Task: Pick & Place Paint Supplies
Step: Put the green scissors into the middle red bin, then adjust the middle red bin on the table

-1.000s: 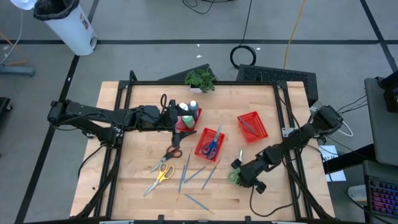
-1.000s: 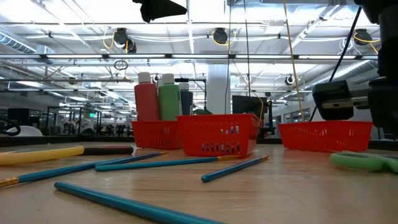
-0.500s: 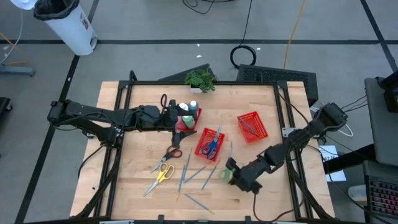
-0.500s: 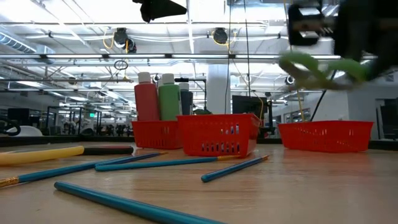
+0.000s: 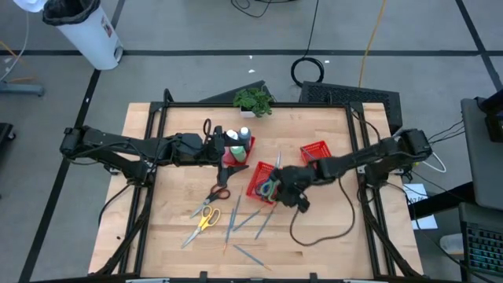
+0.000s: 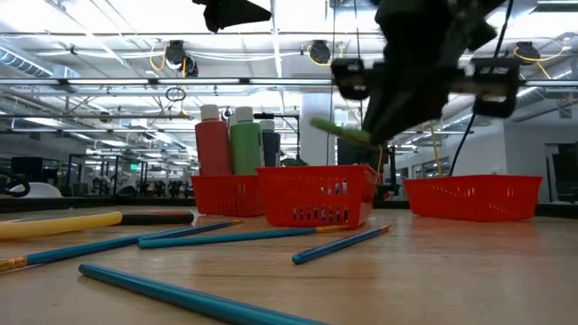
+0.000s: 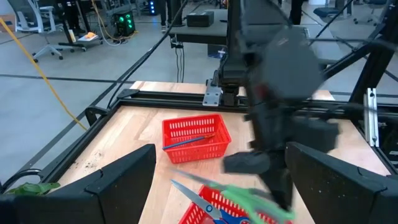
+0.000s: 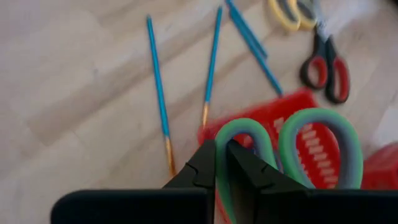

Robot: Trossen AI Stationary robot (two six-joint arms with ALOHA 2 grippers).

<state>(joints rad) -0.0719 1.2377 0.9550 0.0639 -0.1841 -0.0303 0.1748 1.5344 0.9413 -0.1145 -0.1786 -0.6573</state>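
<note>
The right tool [image 5: 277,187] hangs above the middle red tray [image 5: 256,189], its fingers pinched tight on the green scissors [image 5: 271,189]. In the right wrist view the two dark fingers [image 8: 205,168] meet on the near loop of the green handles [image 8: 292,146], and the red tray [image 8: 298,109] lies right below them. In the low view the scissors [image 6: 341,132] are in the air above the tray's rim [image 6: 316,171], clear of it, tilted a little. Blue scissors [image 5: 266,182] seem to lie in that tray under the tool, though the arm hides most of them.

Behind the right tool, toward its own arm, sits a second tray [image 5: 322,149]. In front of it, on the bare bench [image 5: 173,244], lie several brushes [image 5: 233,218], the red scissors [image 5: 221,191] and, farther off, the yellow scissors [image 5: 206,219].

The left tool [image 5: 233,153] waits with its fingers spread wide over a third tray [image 5: 234,167], holding nothing. Paint bottles [image 5: 236,152] stand in that tray just under it; the low view shows a red one [image 6: 213,144] and a green one [image 6: 245,143], both white-capped. A loop of the arm's own black cable is beside its wrist.
</note>
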